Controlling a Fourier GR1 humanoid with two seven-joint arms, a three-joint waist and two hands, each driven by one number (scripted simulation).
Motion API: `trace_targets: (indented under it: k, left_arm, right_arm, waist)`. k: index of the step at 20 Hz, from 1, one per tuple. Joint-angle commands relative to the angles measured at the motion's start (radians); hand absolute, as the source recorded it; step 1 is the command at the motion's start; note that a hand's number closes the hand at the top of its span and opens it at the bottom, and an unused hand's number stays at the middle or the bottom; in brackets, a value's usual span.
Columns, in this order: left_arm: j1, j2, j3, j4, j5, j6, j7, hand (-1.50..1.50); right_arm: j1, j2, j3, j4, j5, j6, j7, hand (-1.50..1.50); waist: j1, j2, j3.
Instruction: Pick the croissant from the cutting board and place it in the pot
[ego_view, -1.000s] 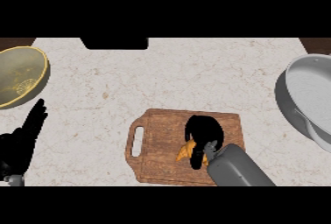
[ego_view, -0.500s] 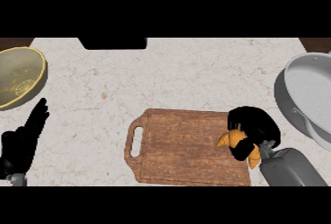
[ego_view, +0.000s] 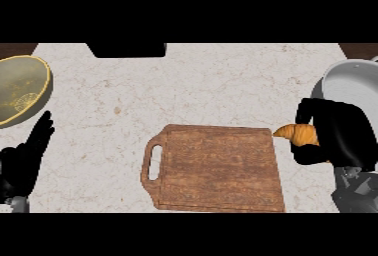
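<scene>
One croissant (ego_view: 297, 134) sits curled in the right robot hand (ego_view: 336, 137), just past the cutting board's (ego_view: 218, 170) three o'clock edge, long axis crosswise. Its target, the pot (ego_view: 351, 85), lies toward one o'clock, nearest this hand. Left robot hand (ego_view: 26, 160) rests open at nine o'clock on the worktop (ego_view: 184, 85).

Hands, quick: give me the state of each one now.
Left hand: open, resting, holding nothing.
Right hand: shut on the croissant.

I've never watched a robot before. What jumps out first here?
The black right hand at the right, curled round a golden croissant, just past the board and beside the grey pot. The left hand rests open at the left edge, below a yellowish bowl.
</scene>
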Motion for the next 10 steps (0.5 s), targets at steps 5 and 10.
trace_targets:
  k: [5, 10]
  left_arm:
    - [0.033, -0.012, 0.003, -0.058, 0.000, -0.018, -0.012, 0.00]
    - [0.032, -0.002, 0.036, -0.018, 0.008, -0.051, -0.025, 0.00]
  right_arm:
    - [0.048, 0.013, -0.183, -0.231, -0.035, -0.067, 0.049, 1.50]
    - [-0.013, 0.001, -0.363, -0.127, -0.150, -0.093, -0.058, 1.50]
  waist:
    - [0.012, 0.003, 0.001]
    - [0.020, 0.006, 0.001]
